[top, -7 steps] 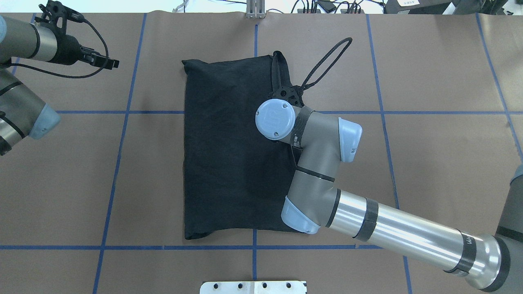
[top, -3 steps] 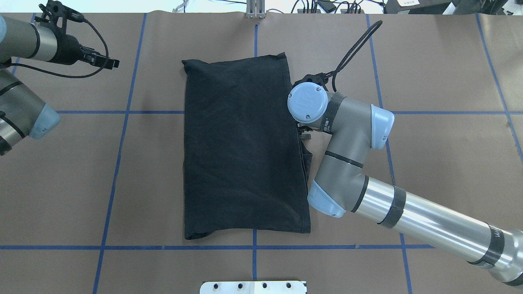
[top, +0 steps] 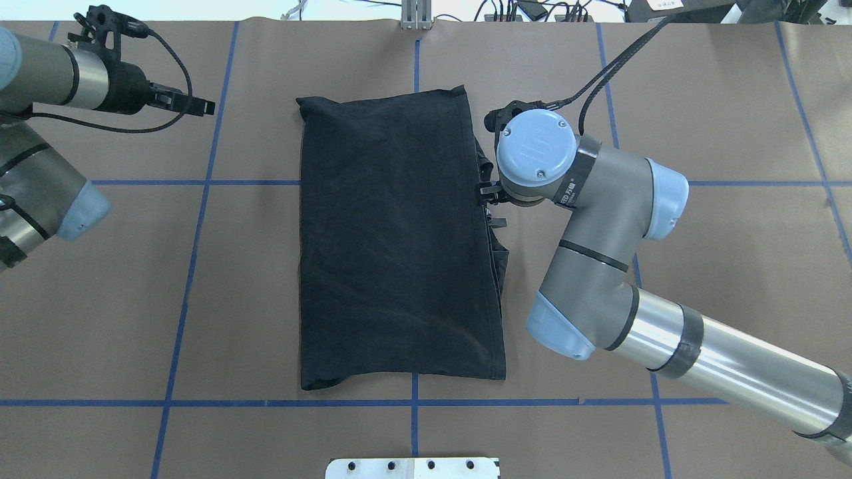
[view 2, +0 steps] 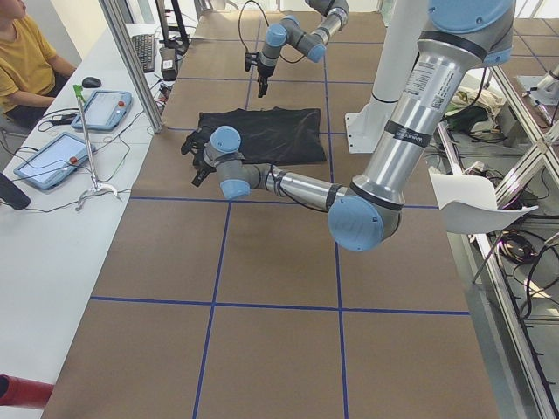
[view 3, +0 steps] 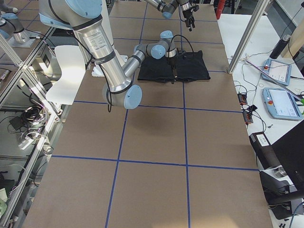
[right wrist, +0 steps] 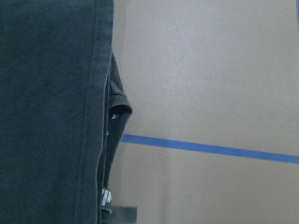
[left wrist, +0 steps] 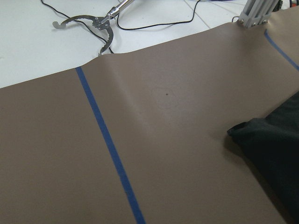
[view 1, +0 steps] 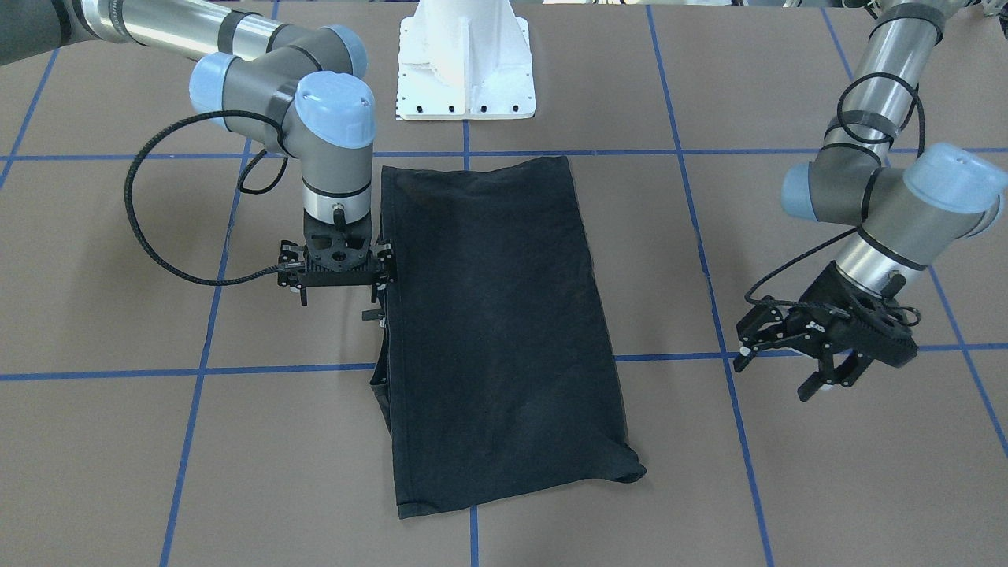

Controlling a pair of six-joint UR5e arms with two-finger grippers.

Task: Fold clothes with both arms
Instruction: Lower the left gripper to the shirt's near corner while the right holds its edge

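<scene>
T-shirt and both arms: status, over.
Left gripper open, empty, off to the side. Right gripper open, empty, beside the T-shirt, at its long edge. T-shirt folded into a long rectangle, flat, lower layers peeking out there. Nothing lying on it.

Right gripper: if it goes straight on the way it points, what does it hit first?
Probably the side edge of the black T-shirt. The right gripper points straight down there; its wrist view shows hem and bare table side by side, so either is possible.
</scene>
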